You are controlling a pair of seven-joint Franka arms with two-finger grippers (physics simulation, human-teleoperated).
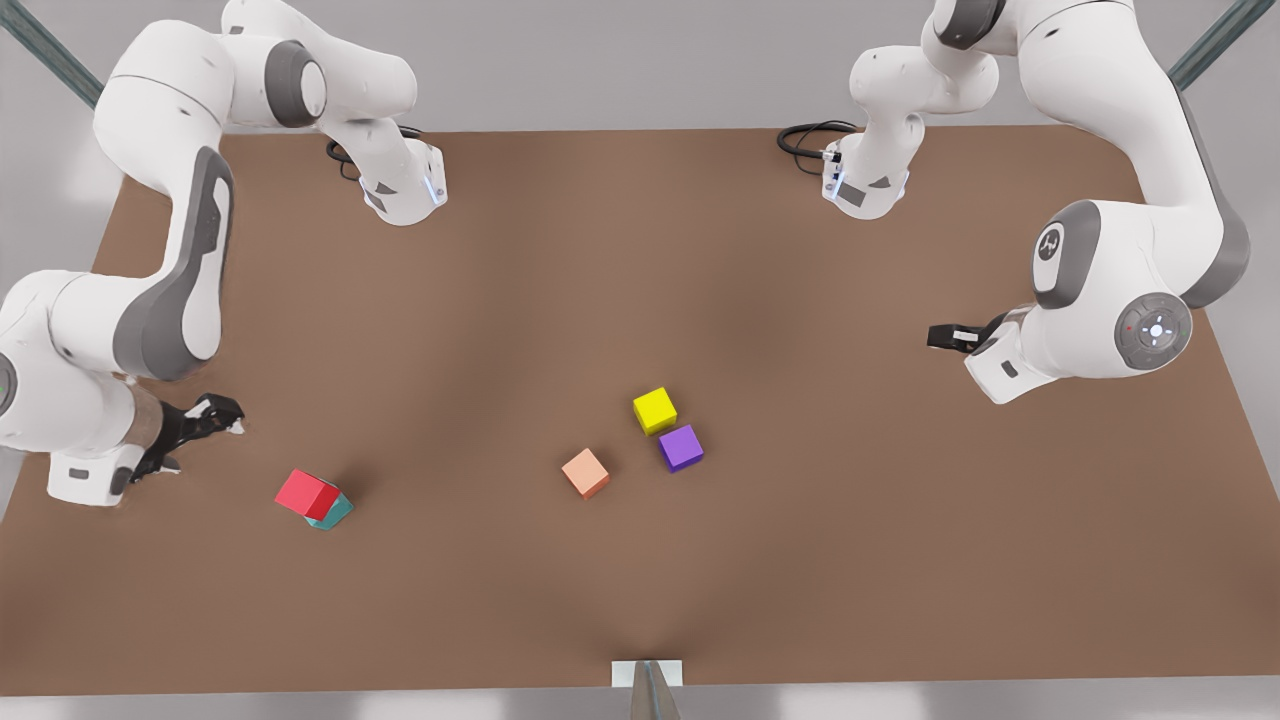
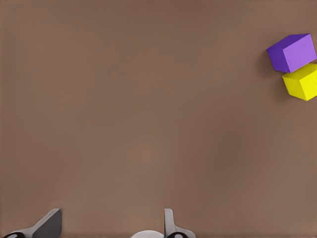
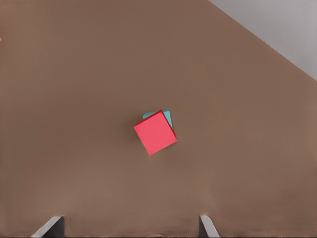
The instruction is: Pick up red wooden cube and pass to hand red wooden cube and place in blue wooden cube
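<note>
The red wooden cube [image 1: 306, 493] rests skewed on top of the teal blue wooden cube [image 1: 335, 514], toward the front view's left. In the right wrist view the red wooden cube [image 3: 155, 133] covers most of the blue wooden cube [image 3: 167, 117]. My right gripper [image 1: 215, 415], the hand with white fingertips, hangs open just left of and behind the stack, touching neither cube; its fingertips [image 3: 52, 227] stand wide apart. My left gripper [image 1: 945, 337] waits open at the front view's right, far from the stack, holding nothing, with one finger [image 2: 49, 225] showing.
A yellow cube [image 1: 655, 410], a purple cube [image 1: 681, 447] and a salmon-orange cube [image 1: 586, 472] lie near the middle of the brown table [image 1: 640, 250]. The purple cube [image 2: 292, 52] and yellow cube [image 2: 302, 82] touch. A small bracket [image 1: 647, 680] sits at the front edge.
</note>
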